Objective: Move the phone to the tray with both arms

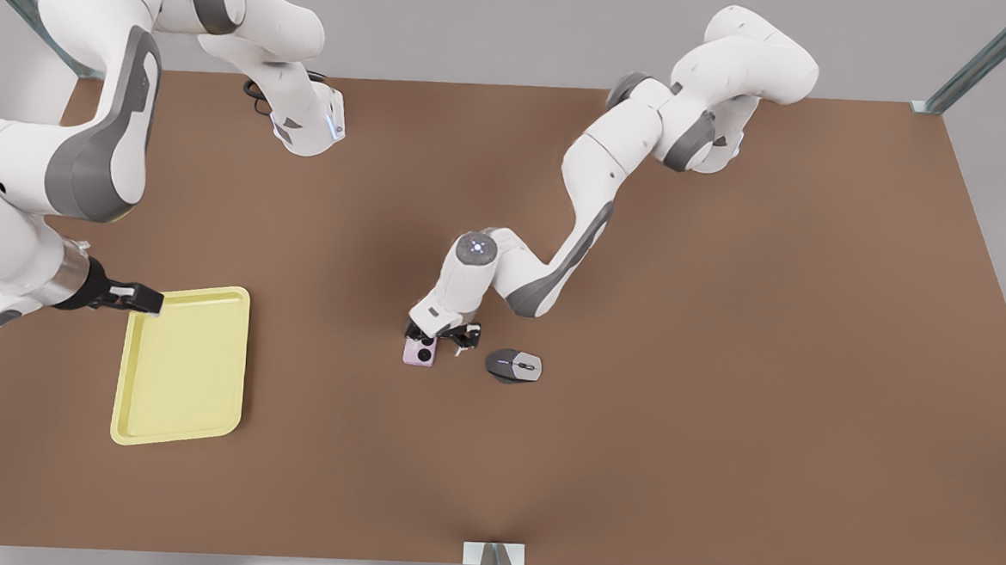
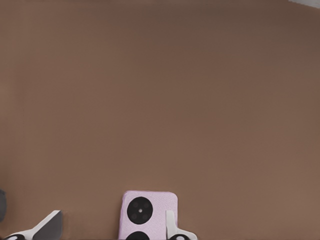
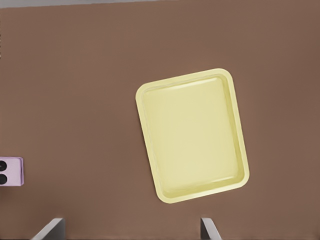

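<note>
Brown tabletop (image 1: 632, 453), 2 white arms reaching in from the far edge.

Left pincer (image 1: 441, 338): low near the tabletop's middle, at the phone (image 1: 420, 351). The front view shows the black fingers against the phone's far edge and its side toward the front view's right, the wrist covering part of the slab. Left wrist view: phone (image 2: 148, 215) lies flat, pale pink, 2 black camera circles up. 1 finger (image 2: 171, 227) sits at 1 long edge of the slab; the other finger (image 2: 47, 227) stands well off the opposite edge, bare tabletop between. Fingers apart, nothing clamped.

Grey mouse (image 1: 514, 366): just beside the phone, toward the front view's right, apart from it. A dark sliver at the edge of the left wrist view may be the mouse; cannot tell.

Right pincer (image 1: 136, 298): at the front view's left, hanging over the far corner of the tray (image 1: 139, 401). Right wrist view: 2 grey fingertips (image 3: 50, 229) spread wide, nothing between them. Below them the whole tray (image 3: 150, 150), pale yellow, rounded corners, raised rim, nothing in it. The same view catches the phone (image 3: 10, 171) at its margin, well apart from the tray.

Phone rests on the tabletop, not on the tray.
</note>
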Controlling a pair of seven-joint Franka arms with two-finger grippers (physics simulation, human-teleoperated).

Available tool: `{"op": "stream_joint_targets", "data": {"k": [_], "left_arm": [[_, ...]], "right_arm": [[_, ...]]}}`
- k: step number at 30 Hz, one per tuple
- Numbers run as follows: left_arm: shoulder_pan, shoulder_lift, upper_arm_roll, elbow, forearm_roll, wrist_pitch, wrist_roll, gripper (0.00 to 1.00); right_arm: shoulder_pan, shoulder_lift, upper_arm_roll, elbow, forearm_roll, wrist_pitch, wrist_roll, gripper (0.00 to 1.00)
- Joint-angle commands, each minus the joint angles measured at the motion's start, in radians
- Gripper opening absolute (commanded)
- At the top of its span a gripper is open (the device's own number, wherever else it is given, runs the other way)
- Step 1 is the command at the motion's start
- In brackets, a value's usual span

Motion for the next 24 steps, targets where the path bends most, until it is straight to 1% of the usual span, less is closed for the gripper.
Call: {"op": "stream_joint_targets", "data": {"k": [1, 2, 3, 4, 5, 7, 8, 9, 10, 11, 12, 13, 14, 15, 17, 18, 20, 22, 24], "left_arm": [[0.13, -0.066, -0.038, -0.007, -0.046, -0.473, 0.14, 1.0], [0.222, -0.114, -0.036, -0.008, -0.069, -0.604, 0.266, 1.0], [0.302, -0.169, -0.029, -0.011, -0.088, -0.673, 0.383, 1.0], [0.363, -0.268, 0.003, -0.102, -0.078, -0.73, 0.507, 1.0], [0.388, -0.359, 0.066, -0.143, -0.083, -0.745, 0.599, 1.0], [0.42, -0.468, 0.16, -0.146, -0.084, -0.846, 0.708, 1.0], [0.422, -0.514, 0.168, -0.143, -0.078, -0.889, 0.71, 1.0], [0.455, -0.626, 0.151, -0.218, -0.081, -0.898, 0.707, 1.0], [0.59, -0.776, 0.01, -0.376, -0.057, -0.842, 0.711, 1.0], [0.676, -0.854, -0.076, -0.441, 0.017, -0.833, 0.785, 1.0], [0.681, -0.911, -0.067, -0.498, 0.038, -0.822, 0.843, 1.0], [0.68, -0.936, -0.066, -0.527, 0.06, -0.794, 0.846, 1.0], [0.681, -0.965, -0.067, -0.557, 0.06, -0.787, 0.848, 1.0], [0.681, -0.968, -0.064, -0.548, 0.06, -0.805, 0.843, 1.0], [0.676, -0.95, -0.067, -0.542, 0.058, -0.836, 0.837, 1.0], [0.676, -0.942, -0.064, -0.545, 0.058, -0.836, 0.845, 1.0], [0.68, -0.936, -0.062, -0.55, 0.058, -0.837, 0.845, 1.0], [0.68, -0.931, -0.062, -0.551, 0.058, -0.843, 0.843, 1.0], [0.681, -0.925, -0.058, -0.551, 0.058, -0.842, 0.845, 1.0]], "right_arm": [[0.053, 0.001, 0.001, -0.017, -0.002, 0.016, 0.006, 1.0], [0.062, 0.014, 0.002, -0.017, 0.005, 0.016, 0.044, 1.0], [0.091, 0.042, 0.001, -0.01, 0.008, 0.021, 0.061, 1.0], [0.152, 0.091, 0.002, 0.009, 0.007, 0.032, 0.173, 1.0], [0.194, 0.129, 0.002, 0.032, 0.013, 0.05, 0.268, 1.0], [0.255, 0.197, 0.002, 0.039, 0.025, 0.142, 0.388, 1.0], [0.313, 0.243, 0.002, 0.039, 0.025, 0.2, 0.483, 1.0], [0.326, 0.277, 0.002, 0.044, 0.025, 0.243, 0.512, 1.0], [0.326, 0.298, 0.028, 0.043, 0.025, 0.256, 0.529, 1.0], [0.327, 0.309, 0.031, 0.035, 0.025, 0.256, 0.56, 1.0], [0.343, 0.318, 0.031, 0.03, 0.025, 0.256, 0.566, 1.0], [0.38, 0.34, 0.031, 0.03, 0.024, 0.265, 0.577, 1.0], [0.387, 0.344, 0.031, 0.02, 0.028, 0.335, 0.619, 1.0], [0.387, 0.356, 0.031, 0.001, 0.068, 0.381, 0.626, 1.0], [0.403, 0.405, 0.031, 0.004, 0.082, 0.404, 0.672, 1.0], [0.418, 0.427, 0.031, -0.005, 0.079, 0.478, 0.698, 1.0], [0.43, 0.461, 0.03, -0.023, 0.083, 0.546, 0.728, 1.0], [0.435, 0.534, 0.03, -0.002, 0.079, 0.581, 0.791, 1.0], [0.438, 0.55, 0.031, 0.001, 0.08, 0.595, 0.828, 1.0]]}}
